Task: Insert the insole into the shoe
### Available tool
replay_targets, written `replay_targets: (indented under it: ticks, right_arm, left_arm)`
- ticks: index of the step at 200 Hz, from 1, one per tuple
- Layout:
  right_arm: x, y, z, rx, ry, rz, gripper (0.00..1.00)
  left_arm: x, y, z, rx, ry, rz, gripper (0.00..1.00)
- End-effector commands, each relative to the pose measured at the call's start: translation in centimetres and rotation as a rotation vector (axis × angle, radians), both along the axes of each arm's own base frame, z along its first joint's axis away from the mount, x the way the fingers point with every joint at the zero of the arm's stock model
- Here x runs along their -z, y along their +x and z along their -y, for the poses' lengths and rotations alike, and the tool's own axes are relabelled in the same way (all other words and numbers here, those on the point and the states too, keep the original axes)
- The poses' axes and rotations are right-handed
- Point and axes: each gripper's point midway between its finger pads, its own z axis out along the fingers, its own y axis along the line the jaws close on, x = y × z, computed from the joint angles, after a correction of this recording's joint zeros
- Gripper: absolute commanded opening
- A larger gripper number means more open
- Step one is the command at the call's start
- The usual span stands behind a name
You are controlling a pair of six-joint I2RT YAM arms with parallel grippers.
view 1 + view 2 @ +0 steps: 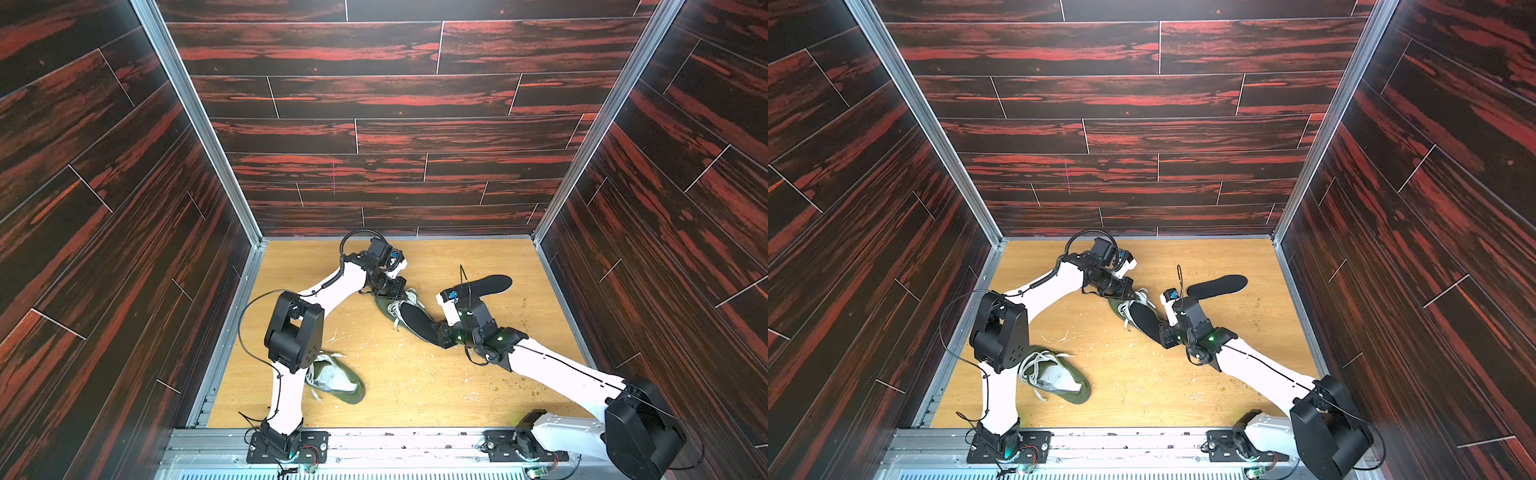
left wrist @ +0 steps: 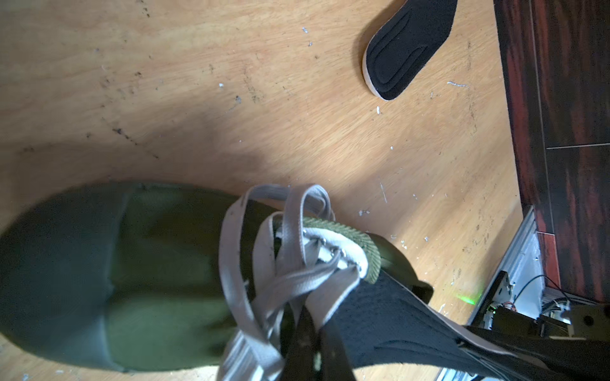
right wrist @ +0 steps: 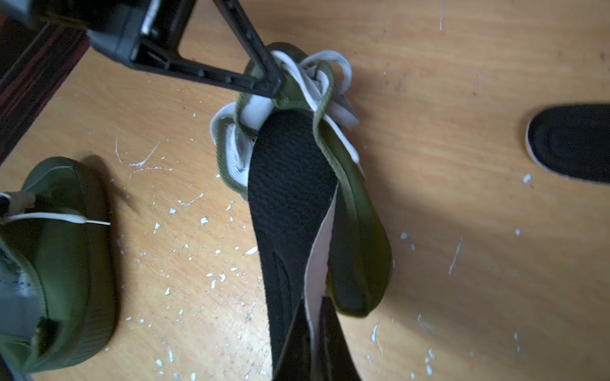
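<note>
Right wrist: insole [image 3: 290, 198] seemingly halfway inside green shoe [image 3: 359, 237]

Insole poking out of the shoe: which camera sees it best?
The right wrist view: the insole fills the middle, its front tucked into the green shoe. The left wrist view shows only part; both top views show it small.

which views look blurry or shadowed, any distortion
Left wrist view: the shoe toe is soft and shadowed close up, while the spare insole farther off is crisper. Right wrist view: sharp on the held insole, with a broad shadow on the table beside it. Both top views: sharp, walls splayed by the wide lens.
</note>
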Motion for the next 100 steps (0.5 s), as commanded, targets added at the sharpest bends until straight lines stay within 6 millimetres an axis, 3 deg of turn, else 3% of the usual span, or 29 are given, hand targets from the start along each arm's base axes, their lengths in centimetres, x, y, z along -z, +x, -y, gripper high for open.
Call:
replay_targets:
  ticks: [1,24,46,69,100]
  right_arm:
    - [-2.0,1.3,-1.8,-0.083,0.003,0.107,0.0]
    - [-2.5,2.0,-2.6,-0.11,-0.007,0.12,0.0]
    - [-1.4,2.5,-2.7,-0.111,-0.029,0.128,0.0]
    - [-0.1,3.8,-1.8,-0.046,-0.078,0.115,0.0]
    - [-1.5,5.1,0.2,0.104,0.011,0.085,0.0]
  left_arm:
    - [-3.2,0.1,0.9,0.033,-0.073,0.042,0.0]
    - [-3.1,0.2,0.8,0.043,-0.056,0.039,0.0]
    - [-2.9,0.3,0.8,0.035,-0.056,0.025,0.0]
    - [-2.8,0.3,0.9,0.012,-0.061,0.0,0.0]
    - [-2.1,1.1,-0.4,-0.116,-0.019,-0.039,0.0]
